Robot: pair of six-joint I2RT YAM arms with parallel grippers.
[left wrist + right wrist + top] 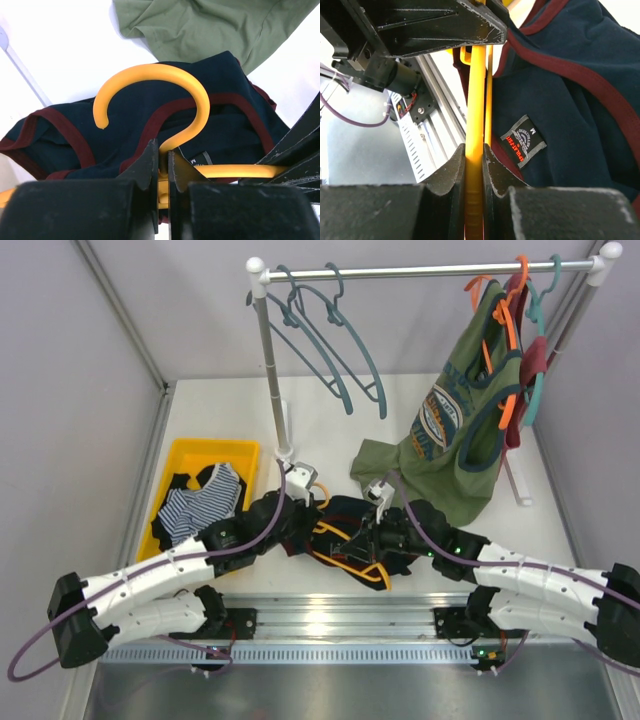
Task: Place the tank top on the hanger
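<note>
Left gripper (163, 150) was held up over the middle of the worktop (220, 410), fingers pressed together on the neck of the hanger (150, 71), just under the hook. Right gripper (474, 147) was likewise pinched shut on the hanger, on a thin yellow arm of it, approx. mid-edge & just right of the left one. So both pincers were on the plastic and neither had any cloth.

Tank top (220, 75) lay bunched flat on the worktop btwn the two grippers, under and around the hanger, w/ maroon trim showing and the neck label (522, 140) just beside the yellow arm. Hook pointed away from the left gripper toward the far edge, where the hem of the olive top (210, 25) spilled down. Hanger's long axis ran from the right gripper across to the left one, roughly along the near edge.

My guess: the next move turns on that yellow arm vs. the neck opening. Cloth lay beside and beneath it, not yet over it. Right arm looked nearer the label, so prob. the one to let go & lift the trim.
</note>
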